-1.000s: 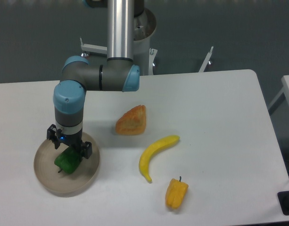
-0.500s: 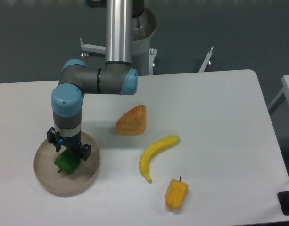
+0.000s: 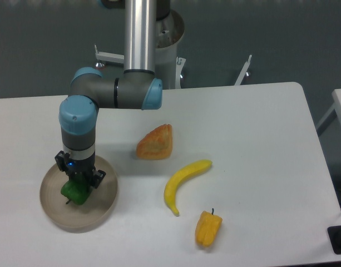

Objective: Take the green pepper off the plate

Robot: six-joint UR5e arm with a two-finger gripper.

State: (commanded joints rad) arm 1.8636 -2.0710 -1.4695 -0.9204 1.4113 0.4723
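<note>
Over on the left, the claw [image 3: 77,181] has dropped lower onto the green pepper [image 3: 73,191] than it was a second ago, and its fingers, which stood wide to either side then, have drawn in until they look clamped on the pepper's upper part. The pepper seems nudged slightly leftward, but it still sits in the plate [image 3: 54,210], near the middle, stem pointing toward the front. To my eye that means the grasp is just made and only the lift remains; nothing has left the plate yet. Further right the tabletop [image 3: 259,122] carries the orange bread-like wedge [image 3: 156,143], the banana [image 3: 183,177] and the yellow-orange pepper [image 3: 208,228], all where they were, well apart from the arm.
</note>
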